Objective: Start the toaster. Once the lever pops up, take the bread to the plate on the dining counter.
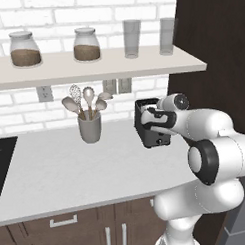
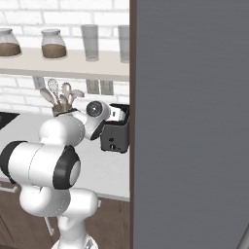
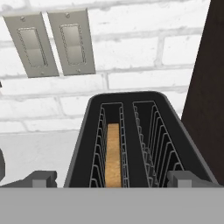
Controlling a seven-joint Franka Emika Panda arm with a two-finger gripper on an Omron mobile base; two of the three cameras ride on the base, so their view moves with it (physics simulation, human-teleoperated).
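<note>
The dark toaster (image 1: 156, 135) stands on the kitchen worktop against the brick wall, next to a dark tall cabinet. From the hand view I look down into the toaster (image 3: 87, 148): the bread (image 3: 113, 153) sits sunk in the left slot with only its tan top edge showing, and the right slot is empty. My gripper (image 3: 113, 179) hovers just above the toaster's near edge, open, with its two fingertips (image 3: 43, 178) spread about as wide as the toaster and nothing between them. The plate and the dining counter are out of view.
A grey utensil cup (image 1: 89, 126) with spoons stands left of the toaster. Above runs a shelf (image 1: 92, 65) with jars and glasses. Two light switches (image 3: 52, 43) sit behind the toaster. A dark cabinet side (image 3: 205, 87) flanks it, and a tall grey panel (image 2: 189, 121) fills the right base view.
</note>
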